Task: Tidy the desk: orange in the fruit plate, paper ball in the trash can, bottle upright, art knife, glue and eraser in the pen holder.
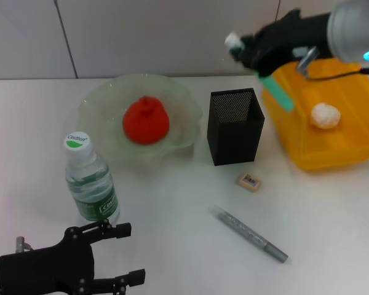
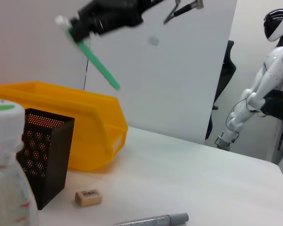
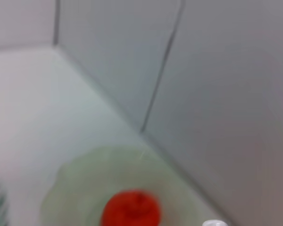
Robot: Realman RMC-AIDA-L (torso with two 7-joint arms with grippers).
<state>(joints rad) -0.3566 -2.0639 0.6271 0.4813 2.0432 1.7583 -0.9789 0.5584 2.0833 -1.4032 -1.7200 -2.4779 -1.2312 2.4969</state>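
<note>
**Right arm up with a green stick over the holder, left arm parked low**

Nearest me: left gripper (image 1: 114, 255) sits low at the table's front edge, fingers spread apart, nothing between them. Just beyond it the bottle (image 1: 90, 182) stands upright, white cap on top. To the right of that, a grey art knife (image 1: 250, 234) lies diagonally on the table (image 1: 172, 203) (not touching anything).

Mid-table: the eraser (image 1: 249, 180) lies flat, just in front of the pen holder (image 1: 235, 126), close but apart. Pen holder is upright. Left of it, the fruit plate (image 1: 104, 101) with the orange (image 1: 146, 120) sitting in the middle.

Right side: the trash can (image 1: 350, 144), beside the pen holder, with the paper ball (image 1: 326, 115) inside it.

Farthest and highest: right gripper (image 1: 256, 54) hangs in the air above the gap between pen holder and trash can, closed around the top of a green stick (image 1: 278, 91). The stick slants down, lower end clear of the pen holder, not inside it. Left wrist view confirms: stick well above the bin rim.
</note>
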